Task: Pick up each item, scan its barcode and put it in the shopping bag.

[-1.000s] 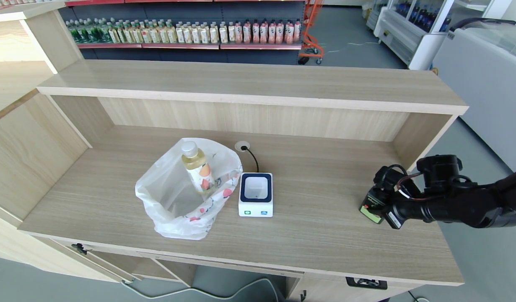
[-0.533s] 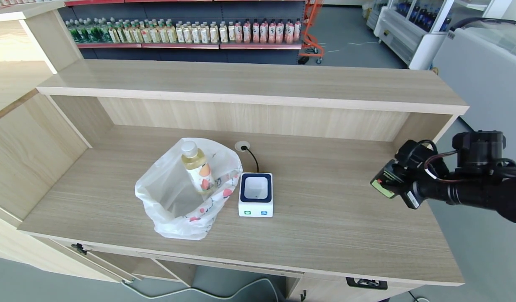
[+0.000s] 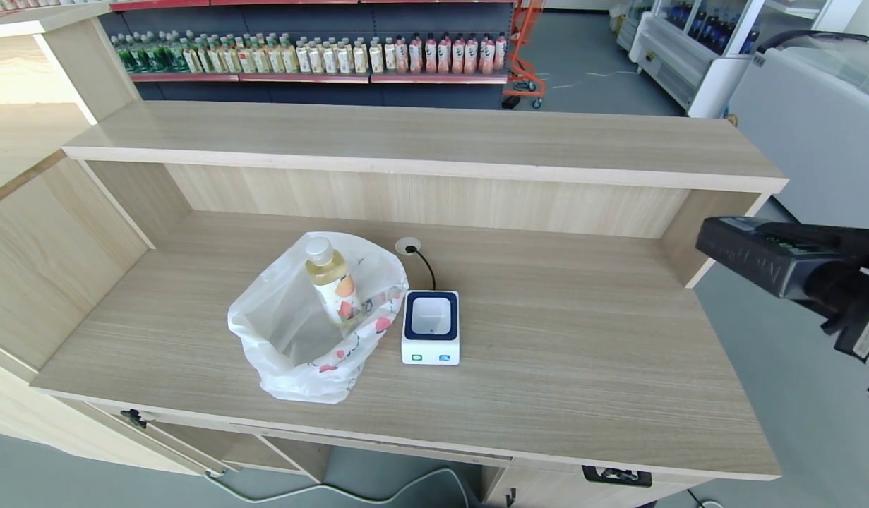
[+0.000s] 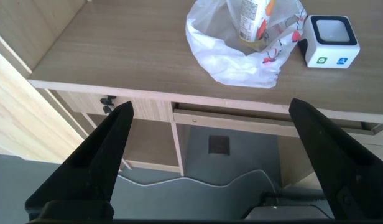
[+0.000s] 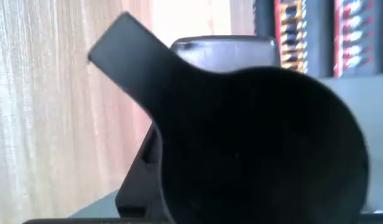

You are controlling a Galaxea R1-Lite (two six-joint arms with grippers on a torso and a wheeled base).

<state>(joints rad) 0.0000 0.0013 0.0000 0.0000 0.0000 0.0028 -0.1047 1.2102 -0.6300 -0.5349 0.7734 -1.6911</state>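
The right claw (image 3: 755, 257) has swung back, far right of the scanner (image 3: 430, 327); its grip cannot be told. The left claw (image 4: 211, 106) is wide open, empty. The bottle (image 3: 330, 282) stands in the bag (image 3: 286, 353) beside the scanner, so packing looks done.

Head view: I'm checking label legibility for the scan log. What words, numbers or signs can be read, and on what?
No text reads clearly.
Bottle in the shopping bag: label print too small.
Scanner: one green and one blue icon, wording illegible.
Shelf bottles: labels too small.
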